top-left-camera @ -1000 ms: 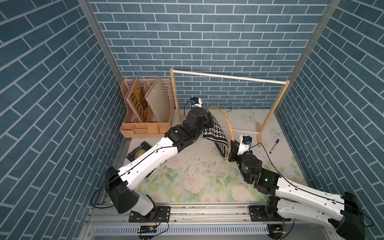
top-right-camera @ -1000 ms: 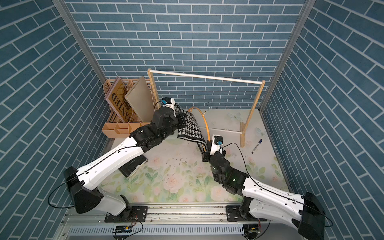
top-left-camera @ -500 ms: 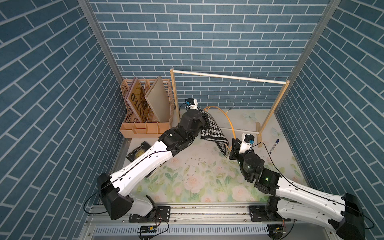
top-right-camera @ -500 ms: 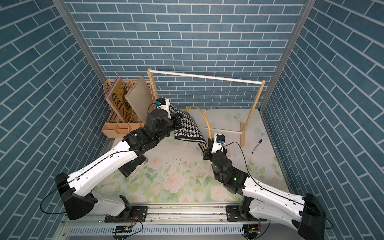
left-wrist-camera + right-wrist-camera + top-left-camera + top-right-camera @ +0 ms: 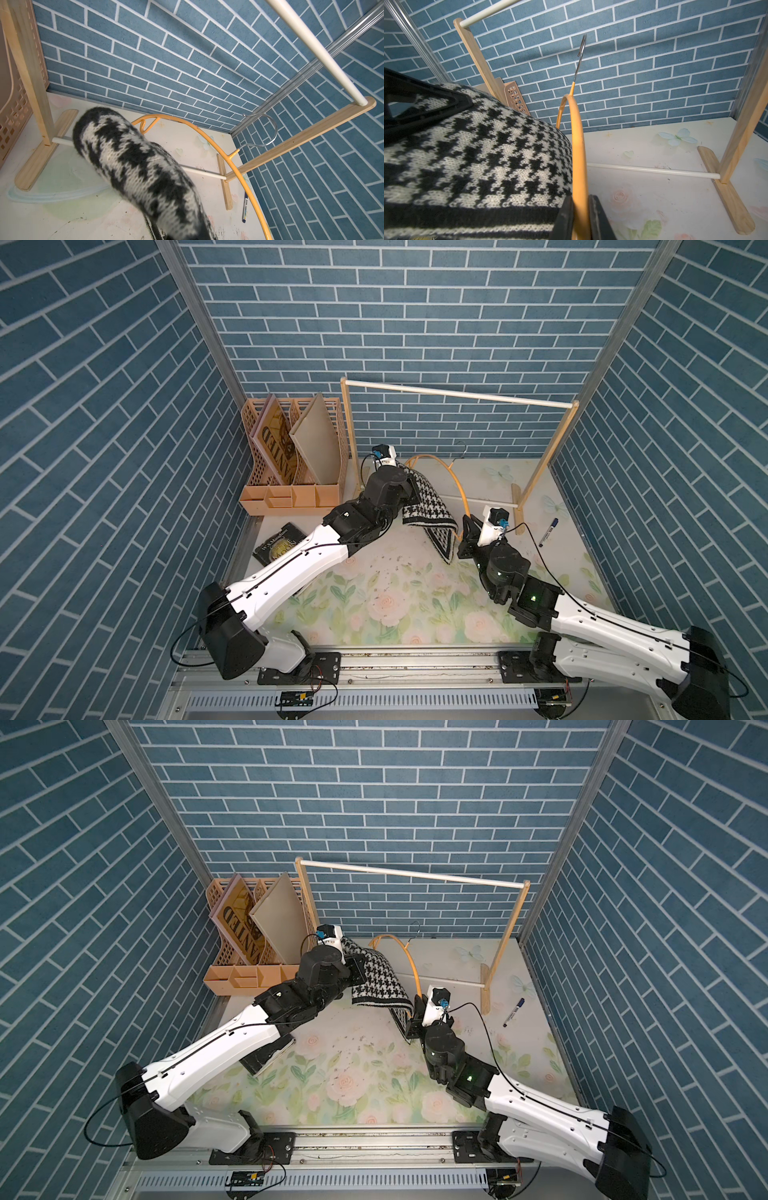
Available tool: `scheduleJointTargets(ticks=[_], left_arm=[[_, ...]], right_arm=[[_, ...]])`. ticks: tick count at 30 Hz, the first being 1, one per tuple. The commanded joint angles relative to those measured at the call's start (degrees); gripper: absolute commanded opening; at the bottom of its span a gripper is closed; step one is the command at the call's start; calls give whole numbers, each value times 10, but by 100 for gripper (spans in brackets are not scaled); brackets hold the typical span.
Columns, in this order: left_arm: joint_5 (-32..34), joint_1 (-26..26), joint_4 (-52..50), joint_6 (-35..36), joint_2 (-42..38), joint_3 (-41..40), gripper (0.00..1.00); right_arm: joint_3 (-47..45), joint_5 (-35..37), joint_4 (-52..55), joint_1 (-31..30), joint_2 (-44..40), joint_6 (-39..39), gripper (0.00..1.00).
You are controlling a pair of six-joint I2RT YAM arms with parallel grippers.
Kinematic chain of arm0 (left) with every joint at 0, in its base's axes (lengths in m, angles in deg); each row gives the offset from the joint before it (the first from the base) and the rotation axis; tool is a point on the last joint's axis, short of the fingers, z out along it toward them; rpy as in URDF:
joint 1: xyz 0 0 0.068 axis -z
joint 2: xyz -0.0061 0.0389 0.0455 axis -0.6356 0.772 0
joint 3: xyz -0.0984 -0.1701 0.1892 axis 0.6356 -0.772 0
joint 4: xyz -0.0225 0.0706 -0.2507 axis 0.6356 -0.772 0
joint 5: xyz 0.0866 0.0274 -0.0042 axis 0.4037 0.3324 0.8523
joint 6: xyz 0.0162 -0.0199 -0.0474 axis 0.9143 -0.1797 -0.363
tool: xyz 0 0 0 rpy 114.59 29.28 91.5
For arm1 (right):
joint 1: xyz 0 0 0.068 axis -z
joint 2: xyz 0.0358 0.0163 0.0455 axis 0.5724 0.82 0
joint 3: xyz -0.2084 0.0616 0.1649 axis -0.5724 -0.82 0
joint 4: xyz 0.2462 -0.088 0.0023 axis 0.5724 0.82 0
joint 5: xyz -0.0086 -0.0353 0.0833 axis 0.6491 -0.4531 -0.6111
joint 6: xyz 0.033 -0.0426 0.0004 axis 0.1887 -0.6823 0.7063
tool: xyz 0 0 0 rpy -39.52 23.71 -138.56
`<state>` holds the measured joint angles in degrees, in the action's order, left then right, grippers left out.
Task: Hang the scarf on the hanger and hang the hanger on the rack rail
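I have the right gripper clenched on the hanger to stand it up, the left gripper pinching the scarf high beside it for draping.

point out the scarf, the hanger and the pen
scarf (image 5: 426,504), in a top view, on its houndstooth middle panel
hanger (image 5: 578,145), right wrist view, on its curved orange arm
pen (image 5: 548,532), in a top view, on the middle of its barrel
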<state>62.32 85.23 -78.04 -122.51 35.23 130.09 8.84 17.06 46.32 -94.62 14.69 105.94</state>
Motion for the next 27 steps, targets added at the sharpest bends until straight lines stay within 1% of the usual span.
scheduleJointTargets(ticks=[1, 6, 12, 16, 21, 27], left_arm=[[7, -1, 21, -5, -15, -13, 0], [4, 0, 32, -13, -31, -39, 0], [12, 3, 75, -29, -71, -118, 0], [29, 4, 92, -35, -111, -152, 0], [46, 6, 78, -27, -143, -143, 0], [51, 9, 67, -19, -151, -129, 0]], right_arm=[[7, 15, -55, 4, -12, -28, 0], [2, 27, -76, 4, -5, -38, 0], [8, 46, -117, 4, 7, -74, 0], [2, 63, -141, 7, 11, -90, 0], [-11, 63, -157, 14, 26, -80, 0], [-11, 58, -164, 18, 44, -72, 0]])
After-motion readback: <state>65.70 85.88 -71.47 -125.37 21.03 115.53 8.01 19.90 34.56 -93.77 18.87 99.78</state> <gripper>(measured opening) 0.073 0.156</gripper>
